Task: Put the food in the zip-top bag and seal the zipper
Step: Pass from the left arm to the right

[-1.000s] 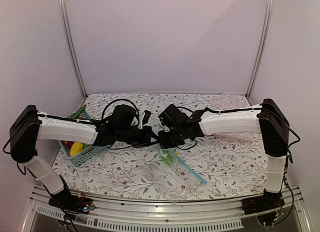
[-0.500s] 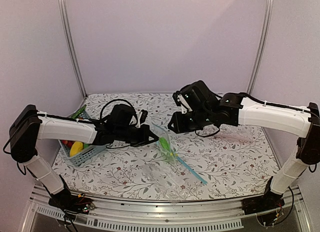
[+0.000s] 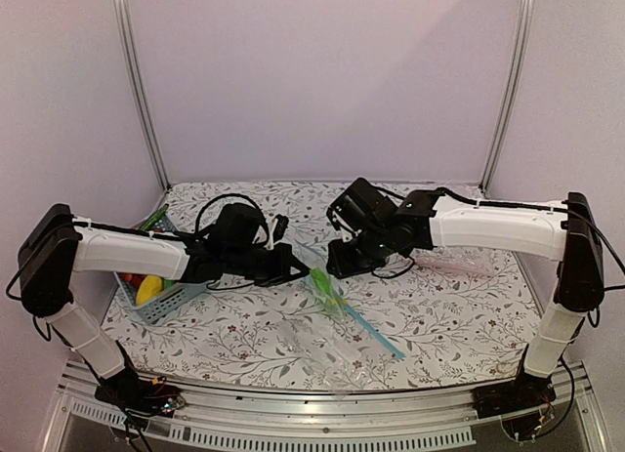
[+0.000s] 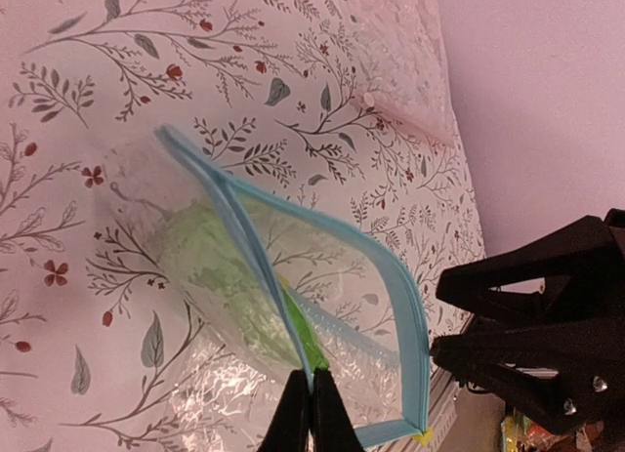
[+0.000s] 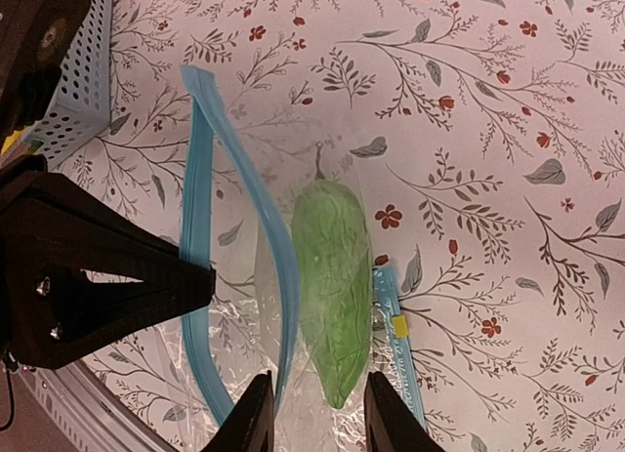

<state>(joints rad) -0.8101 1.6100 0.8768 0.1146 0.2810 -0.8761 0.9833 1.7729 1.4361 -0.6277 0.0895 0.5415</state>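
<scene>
Seen from overhead, 2 robot arms meet over the middle of a flower-patterned table. The zip-top bag lies there with its mouth standing open, and the zipper bows out in a wide blue loop.

The left end effector is clenched on the near lip of the mouth, holding it up and apart. The right end effector is released and carries nothing. It hovers just over the bag, fingers spread to either side of the light-green food piece, which sits inside the bag below the zipper.

A longer blue strip, belonging to another bag, lies just beside the pouch. At the table's left edge, well apart from the bag, stands a blue basket with a yellow piece in it. No yellow piece is in the bag.

The step in hand looks like loading: 1 piece is in and the mouth is unsealed. If the basket's yellow piece is the second food item, the free right arm needs to fetch it and drop it through the held-open mouth. After that, the 2 zipper halves must be brought together and pinched shut along their length.
</scene>
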